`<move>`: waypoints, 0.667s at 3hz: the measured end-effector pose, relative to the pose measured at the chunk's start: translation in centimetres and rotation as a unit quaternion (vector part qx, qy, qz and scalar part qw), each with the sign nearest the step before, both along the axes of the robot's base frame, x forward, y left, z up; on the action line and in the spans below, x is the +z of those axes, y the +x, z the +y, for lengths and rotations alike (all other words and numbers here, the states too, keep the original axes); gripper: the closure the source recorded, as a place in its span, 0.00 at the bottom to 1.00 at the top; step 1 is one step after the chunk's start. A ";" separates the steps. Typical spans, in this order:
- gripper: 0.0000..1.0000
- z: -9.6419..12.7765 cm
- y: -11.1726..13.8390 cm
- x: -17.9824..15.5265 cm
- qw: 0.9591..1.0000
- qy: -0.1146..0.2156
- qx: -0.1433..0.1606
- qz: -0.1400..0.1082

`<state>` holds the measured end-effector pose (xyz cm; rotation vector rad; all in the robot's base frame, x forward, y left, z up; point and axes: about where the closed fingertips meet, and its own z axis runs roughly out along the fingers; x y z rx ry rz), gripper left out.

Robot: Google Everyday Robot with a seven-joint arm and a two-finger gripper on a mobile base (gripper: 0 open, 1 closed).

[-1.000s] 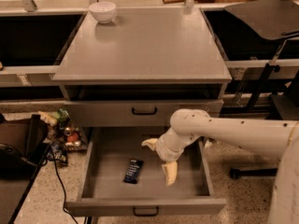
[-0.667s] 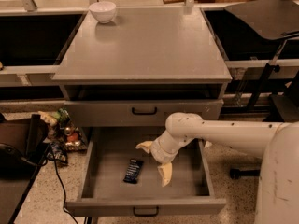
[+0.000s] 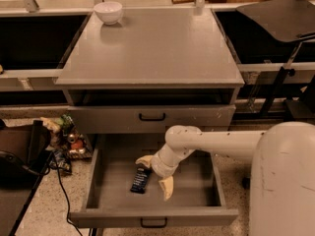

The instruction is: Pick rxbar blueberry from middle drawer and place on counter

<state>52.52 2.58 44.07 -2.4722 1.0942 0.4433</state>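
Note:
The rxbar blueberry [image 3: 141, 178], a dark flat bar with white lettering, lies on the grey floor of the open middle drawer [image 3: 194, 193], left of centre. My gripper [image 3: 155, 175] hangs inside the drawer just right of the bar, open, with one cream finger [image 3: 144, 160] above the bar's far end and the other finger [image 3: 167, 187] to its right. The bar rests on the drawer floor and is not held. The grey counter [image 3: 152, 48] sits above, on top of the cabinet.
A white bowl [image 3: 109, 11] stands at the counter's back left corner. The upper drawer front with a black handle [image 3: 151, 117] is closed. Clutter and cables [image 3: 59, 141] lie on the floor to the left. A dark chair [image 3: 283, 14] stands at the right.
My gripper has moved left across the drawer toward the bar, so its fingers now stand close around the bar's right side. The bar has not moved.

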 end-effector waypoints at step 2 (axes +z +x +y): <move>0.00 0.7 0.6 -2.8 0.992 0.093 -0.044 0.068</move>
